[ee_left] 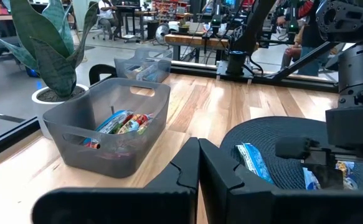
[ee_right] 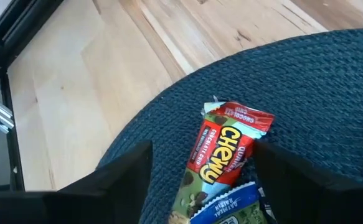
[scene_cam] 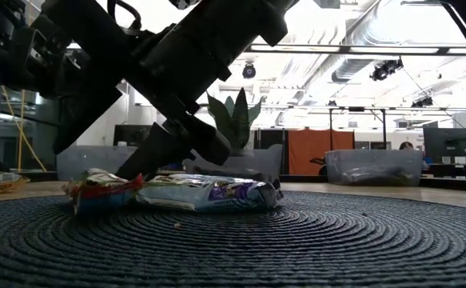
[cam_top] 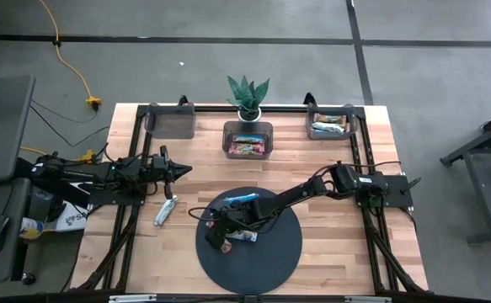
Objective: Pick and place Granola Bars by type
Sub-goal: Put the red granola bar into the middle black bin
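A red granola bar (ee_right: 228,146) lies flat on the round dark mat (cam_top: 270,252), with a blue-and-white bar (ee_right: 225,208) right beside it. My right gripper (ee_right: 203,162) slants down over the red bar, open, one finger on either side of it. In the low view the red bar (scene_cam: 101,190) and the blue-and-white bar (scene_cam: 209,192) lie end to end under that gripper. Another blue bar (cam_top: 241,199) lies on the mat's far part. A silver-green bar (cam_top: 165,210) rests on the wood left of the mat. My left gripper (cam_top: 178,171) waits shut at the table's left.
Three clear grey bins stand along the far edge: the left one (cam_top: 171,120) shows nothing inside, the middle one (cam_top: 248,139) holds red bars, the right one (cam_top: 329,124) holds light-coloured bars. A potted plant (cam_top: 248,93) stands behind the middle bin.
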`<state>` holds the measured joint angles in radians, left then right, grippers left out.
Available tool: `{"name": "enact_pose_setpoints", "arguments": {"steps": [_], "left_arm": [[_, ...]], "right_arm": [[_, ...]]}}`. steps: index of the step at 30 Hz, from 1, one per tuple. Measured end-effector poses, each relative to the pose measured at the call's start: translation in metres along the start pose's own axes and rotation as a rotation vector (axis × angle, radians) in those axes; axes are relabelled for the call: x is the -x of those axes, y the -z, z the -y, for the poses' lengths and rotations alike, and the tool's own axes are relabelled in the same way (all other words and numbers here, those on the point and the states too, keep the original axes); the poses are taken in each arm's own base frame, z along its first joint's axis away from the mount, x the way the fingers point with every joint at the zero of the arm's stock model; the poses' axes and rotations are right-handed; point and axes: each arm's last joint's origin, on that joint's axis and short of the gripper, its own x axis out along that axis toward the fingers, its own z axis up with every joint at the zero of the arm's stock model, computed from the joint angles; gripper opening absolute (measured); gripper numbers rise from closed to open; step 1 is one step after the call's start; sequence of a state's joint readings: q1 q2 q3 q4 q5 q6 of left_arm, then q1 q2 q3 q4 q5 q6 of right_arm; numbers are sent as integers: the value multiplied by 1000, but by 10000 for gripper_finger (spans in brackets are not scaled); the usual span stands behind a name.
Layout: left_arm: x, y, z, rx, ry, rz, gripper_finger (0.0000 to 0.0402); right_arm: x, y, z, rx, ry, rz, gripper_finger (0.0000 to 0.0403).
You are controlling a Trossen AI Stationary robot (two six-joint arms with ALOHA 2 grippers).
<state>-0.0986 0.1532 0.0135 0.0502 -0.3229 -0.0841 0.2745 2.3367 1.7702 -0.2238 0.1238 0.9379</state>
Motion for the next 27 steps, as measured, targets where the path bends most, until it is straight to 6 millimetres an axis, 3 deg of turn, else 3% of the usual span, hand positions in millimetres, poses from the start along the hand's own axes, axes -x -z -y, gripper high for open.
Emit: {"name": "enact_pose_setpoints", "arguments": {"steps": [12,27], "left_arm": [[0,0,0,0,0,0,1],[0,0,0,0,0,0,1]], "right_arm": [[-16,9,6,-3,-18,-34,238],[-17,10,7,16,-9,-29,200]]}}
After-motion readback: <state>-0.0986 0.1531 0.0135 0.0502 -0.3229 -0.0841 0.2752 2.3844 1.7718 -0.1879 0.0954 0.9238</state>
